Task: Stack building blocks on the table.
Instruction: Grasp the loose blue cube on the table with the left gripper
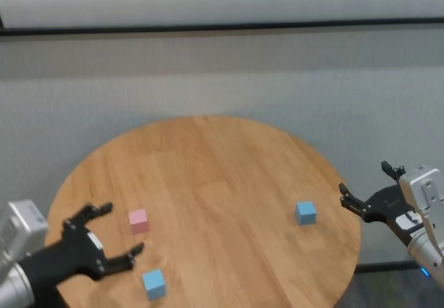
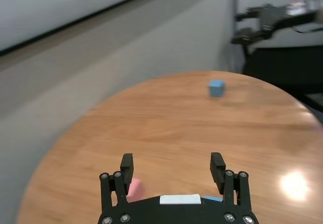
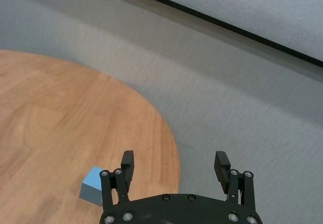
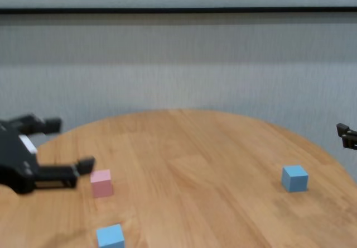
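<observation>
On the round wooden table (image 1: 222,162) a pale pink block (image 1: 138,220) lies near the left front. One light blue block (image 1: 154,284) sits just in front of it. A second blue block (image 1: 305,212) rests near the right edge. My left gripper (image 1: 119,229) hovers open right beside the pink block, on its left, with nothing between its fingers. In the left wrist view the pink block (image 2: 135,187) shows by one finger. My right gripper (image 1: 365,180) stands open and empty just past the table's right edge, to the right of the blue block (image 3: 92,185).
A grey wall with a dark horizontal strip (image 1: 222,27) runs behind the table. The table's middle (image 4: 189,164) carries bare wood only. Floor lies beyond the right rim (image 3: 174,148).
</observation>
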